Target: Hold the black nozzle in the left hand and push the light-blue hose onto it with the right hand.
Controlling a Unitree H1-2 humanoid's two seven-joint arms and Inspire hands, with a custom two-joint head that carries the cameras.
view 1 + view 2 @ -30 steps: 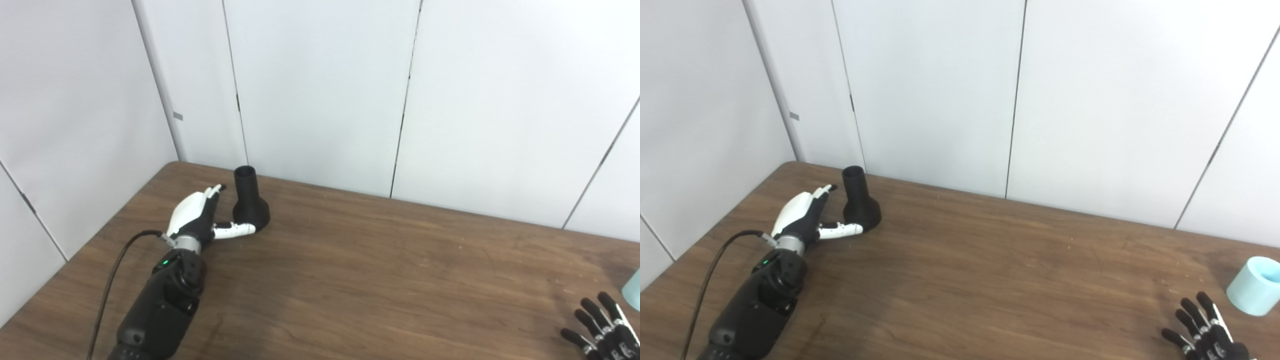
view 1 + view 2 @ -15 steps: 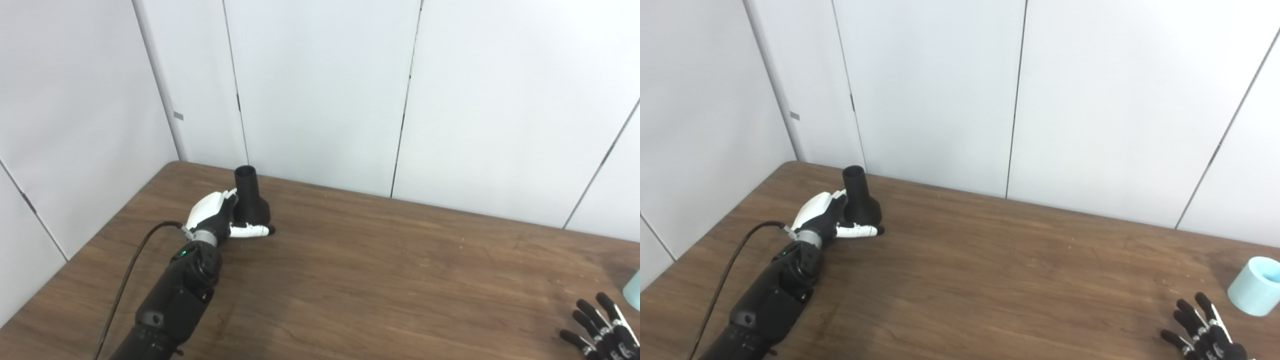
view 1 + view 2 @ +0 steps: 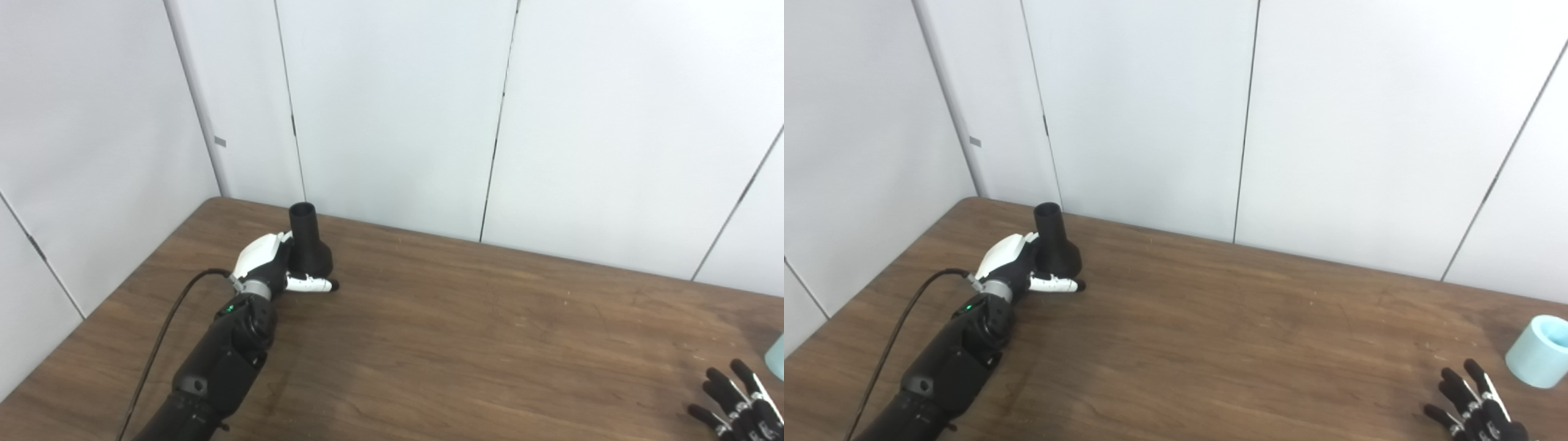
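The black nozzle (image 3: pixel 308 244) stands upright at the table's far left, narrow end up. My left hand (image 3: pixel 267 267) is against its left side, fingers reaching behind it and thumb (image 3: pixel 311 284) stretched across the front of its wide base; the fingers are not closed on it. The light-blue hose (image 3: pixel 1539 359), a short cylinder, stands at the table's right edge; only a sliver of its left side shows in the left eye view (image 3: pixel 776 350). My right hand (image 3: pixel 1476 409) is open with fingers spread at the bottom right, just in front and left of the hose, not touching it.
The brown wooden table (image 3: pixel 465 343) is backed by white wall panels (image 3: pixel 392 110) close behind the nozzle. A black cable (image 3: pixel 162 327) runs along my left forearm.
My left hand has moved forward and right, from apart beside the nozzle to against its base, the thumb now across the front. The right hand has barely moved.
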